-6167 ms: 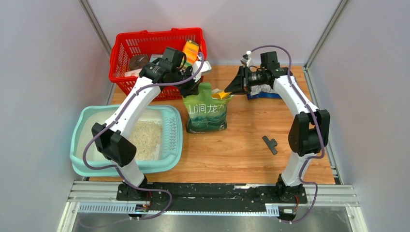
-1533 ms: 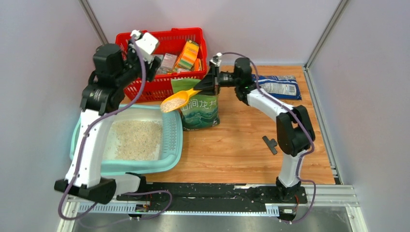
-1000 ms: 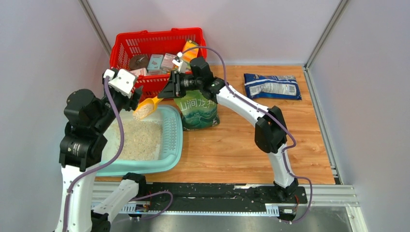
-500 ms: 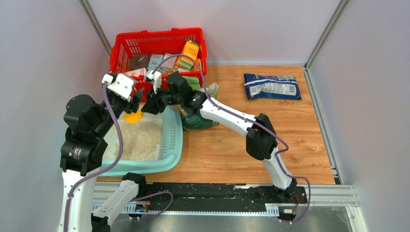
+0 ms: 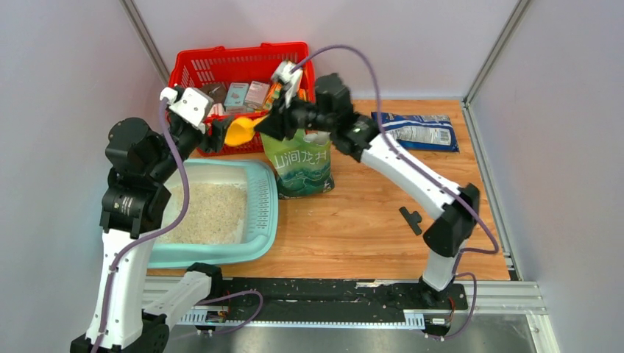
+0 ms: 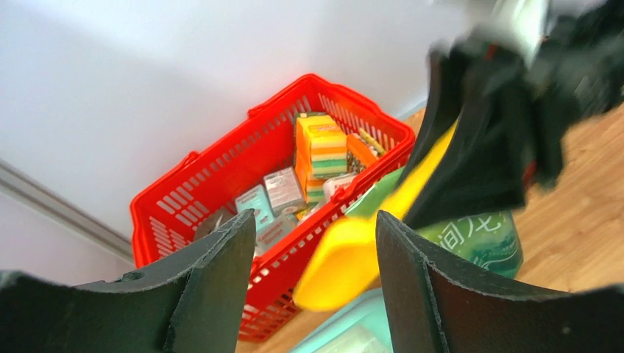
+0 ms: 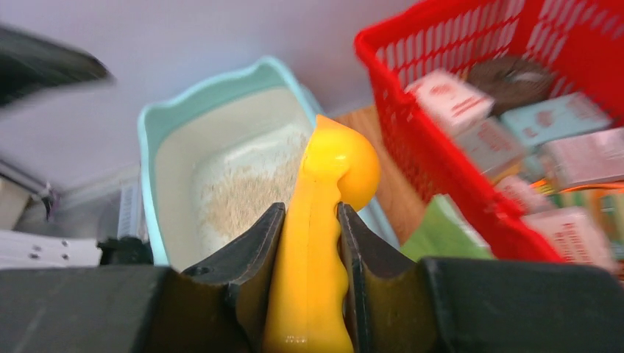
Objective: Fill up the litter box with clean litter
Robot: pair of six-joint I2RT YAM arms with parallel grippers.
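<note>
The pale teal litter box (image 5: 269, 200) sits at the table's left, with a heap of beige clean litter (image 5: 208, 213) spread inside it. My right gripper (image 5: 269, 125) is shut on the handle of a yellow scoop (image 5: 241, 132), held in the air in front of the red basket, above the box's far right corner. From the right wrist, the scoop (image 7: 325, 198) points out over the litter box (image 7: 154, 140) and the litter (image 7: 246, 184). My left gripper (image 5: 215, 137) hangs open and empty just left of the scoop (image 6: 353, 257), above the box's far edge.
A green printed bag (image 5: 303, 163) stands upright right of the litter box. Behind it, a red mesh basket (image 5: 193, 68) holds several small packages. A blue and white packet (image 5: 416, 131) lies at the back right, and a small black part (image 5: 410, 218) on the wood.
My right arm has lifted the scoop up and back to the right, out of the litter box toward the bag. The left arm has shifted slightly and stays open.
</note>
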